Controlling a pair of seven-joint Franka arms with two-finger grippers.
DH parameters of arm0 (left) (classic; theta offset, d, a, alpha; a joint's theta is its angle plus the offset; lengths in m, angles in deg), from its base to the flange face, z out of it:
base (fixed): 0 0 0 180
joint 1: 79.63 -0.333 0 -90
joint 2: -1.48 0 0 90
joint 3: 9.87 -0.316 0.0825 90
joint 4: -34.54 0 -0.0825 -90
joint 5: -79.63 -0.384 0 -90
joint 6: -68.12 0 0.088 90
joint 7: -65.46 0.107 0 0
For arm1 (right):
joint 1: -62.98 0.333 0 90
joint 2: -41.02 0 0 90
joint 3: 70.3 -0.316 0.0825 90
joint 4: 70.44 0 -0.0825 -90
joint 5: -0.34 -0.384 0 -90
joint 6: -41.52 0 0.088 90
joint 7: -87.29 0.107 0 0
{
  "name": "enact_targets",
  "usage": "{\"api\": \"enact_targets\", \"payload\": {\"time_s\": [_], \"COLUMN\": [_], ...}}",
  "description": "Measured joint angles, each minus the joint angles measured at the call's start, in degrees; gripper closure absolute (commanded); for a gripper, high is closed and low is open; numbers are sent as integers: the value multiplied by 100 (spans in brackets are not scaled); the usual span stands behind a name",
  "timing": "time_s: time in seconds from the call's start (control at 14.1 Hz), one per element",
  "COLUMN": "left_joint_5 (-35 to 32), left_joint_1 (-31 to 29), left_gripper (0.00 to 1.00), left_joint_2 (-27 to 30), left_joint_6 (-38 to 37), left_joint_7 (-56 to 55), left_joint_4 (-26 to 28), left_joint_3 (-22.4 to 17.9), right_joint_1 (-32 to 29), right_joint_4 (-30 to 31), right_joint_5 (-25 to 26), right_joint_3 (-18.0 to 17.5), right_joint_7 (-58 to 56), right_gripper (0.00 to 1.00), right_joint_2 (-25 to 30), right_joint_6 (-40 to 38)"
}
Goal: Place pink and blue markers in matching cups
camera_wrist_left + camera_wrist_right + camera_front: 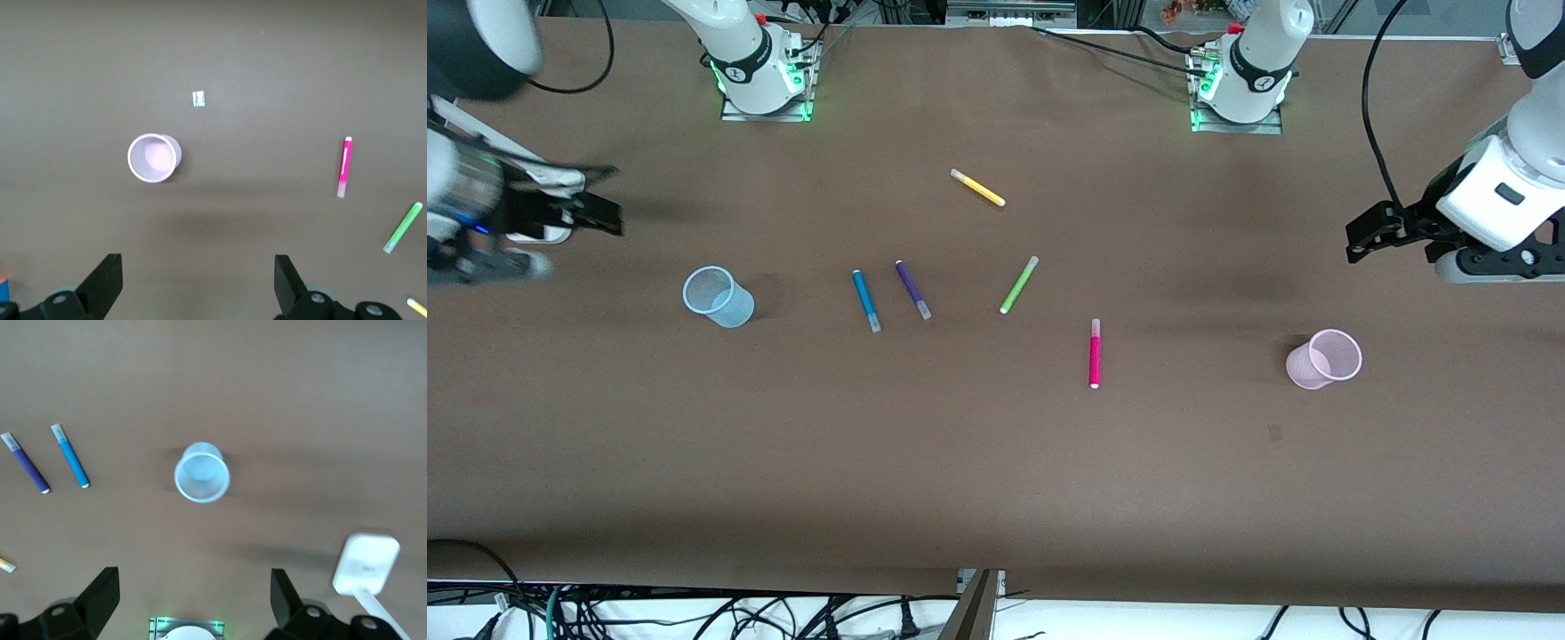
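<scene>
Pink marker [1095,353], blue marker [865,300] on table (both uncupped)

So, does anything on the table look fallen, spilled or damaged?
Nothing stands out. The blue cup and pink cup stand upright and empty. Five markers lie scattered flat on the table, including the blue marker and pink marker. No spill shows.

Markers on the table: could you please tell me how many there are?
5, all lying flat mid-table: yellow marker farthest from the front camera, blue marker beside purple marker, green marker, pink marker nearest. None seem hidden.
</scene>
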Motion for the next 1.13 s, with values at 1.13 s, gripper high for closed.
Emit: {"api": "enact_targets", "payload": {"time_s": [1.13], "left_joint_5": [68], "left_joint_1": [2223], "left_gripper": [0], "left_joint_2": [-2820], "left_joint_6": [3639], "left_joint_7": [-1351], "left_joint_4": [1098], "left_joint_3": [284], "right_joint_1": [2041], "right_joint_4": [826], "right_joint_5": [-740], "right_joint_3": [-65], "right_joint_7": [634], "right_gripper": [0], "right_joint_2": [-2533], "right_joint_6": [3599]}}
